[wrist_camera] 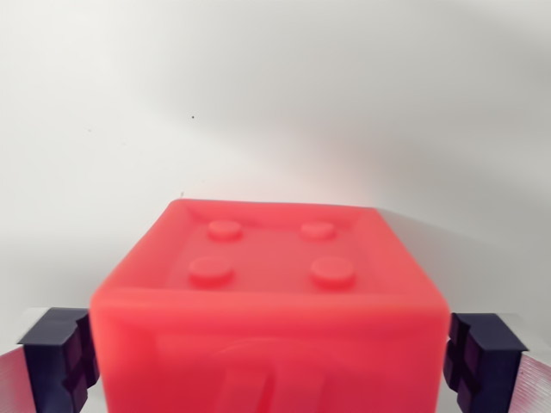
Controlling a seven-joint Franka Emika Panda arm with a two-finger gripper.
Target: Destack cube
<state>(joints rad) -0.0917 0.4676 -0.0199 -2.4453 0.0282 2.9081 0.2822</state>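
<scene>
A red cube (269, 284) with four round studs on its top face fills the lower middle of the wrist view, very close to the camera. My gripper (269, 366) straddles it. The dark blue left pad (57, 354) and right pad (480, 354) stand open beside the cube's two sides, with a thin gap showing low on either side. The cube's lower part runs out of the bottom of the picture, so whatever is beneath it is hidden.
A plain white surface (275, 103) stretches behind and around the cube, with a faint shadow to the wrist view's right. No other object shows.
</scene>
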